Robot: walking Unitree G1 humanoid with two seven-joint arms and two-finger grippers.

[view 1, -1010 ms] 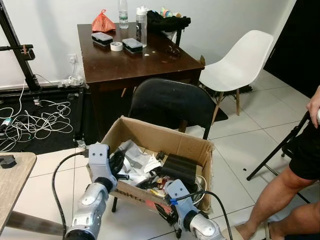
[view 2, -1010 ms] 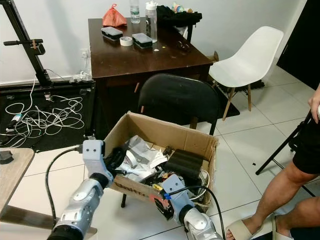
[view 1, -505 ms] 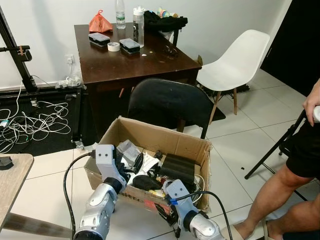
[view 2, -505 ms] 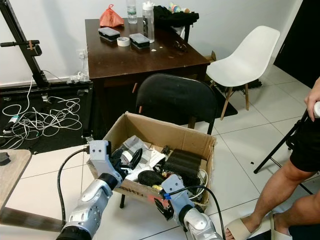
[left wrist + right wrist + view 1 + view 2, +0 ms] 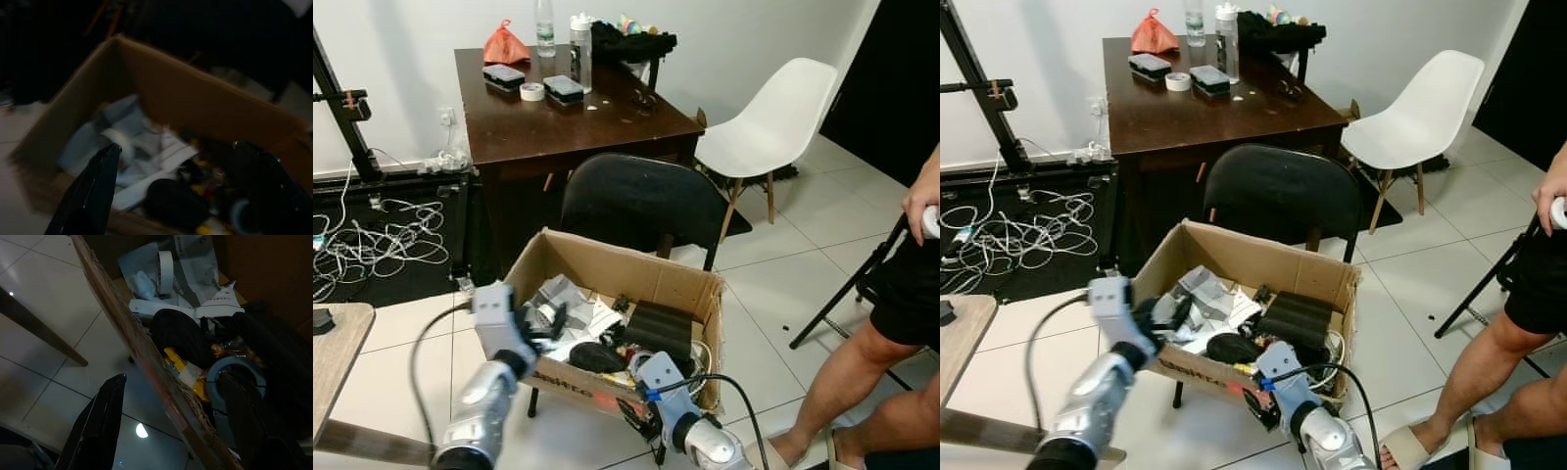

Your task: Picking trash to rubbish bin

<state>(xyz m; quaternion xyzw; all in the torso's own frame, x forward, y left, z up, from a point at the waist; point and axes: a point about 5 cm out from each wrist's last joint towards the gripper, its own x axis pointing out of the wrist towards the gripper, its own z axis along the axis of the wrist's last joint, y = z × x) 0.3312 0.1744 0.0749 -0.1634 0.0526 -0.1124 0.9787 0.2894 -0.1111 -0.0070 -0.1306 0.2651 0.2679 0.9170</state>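
Note:
An open cardboard box (image 5: 636, 274) stands in front of me, holding white crumpled papers (image 5: 573, 313), a black lump (image 5: 599, 356), a black block (image 5: 666, 328) and a white tape roll (image 5: 165, 265). My left gripper (image 5: 551, 318) hovers at the box's left front corner, open and holding nothing; both fingers show in the left wrist view, wide apart over the box. My right gripper (image 5: 636, 416) is low against the box's front wall, open. In the right wrist view its fingers (image 5: 98, 426) stand wide apart, with the wall's edge running between them.
A black chair (image 5: 641, 201) is right behind the box, and beyond it a dark wooden table (image 5: 568, 113) and a white chair (image 5: 773, 117). A person's legs (image 5: 862, 372) and a stand leg (image 5: 842, 294) are at right. Cables (image 5: 372, 240) lie on the floor at left.
My left gripper reached in over the box, then drew back to its left front corner. A black lump now lies among the trash. The right gripper stayed put.

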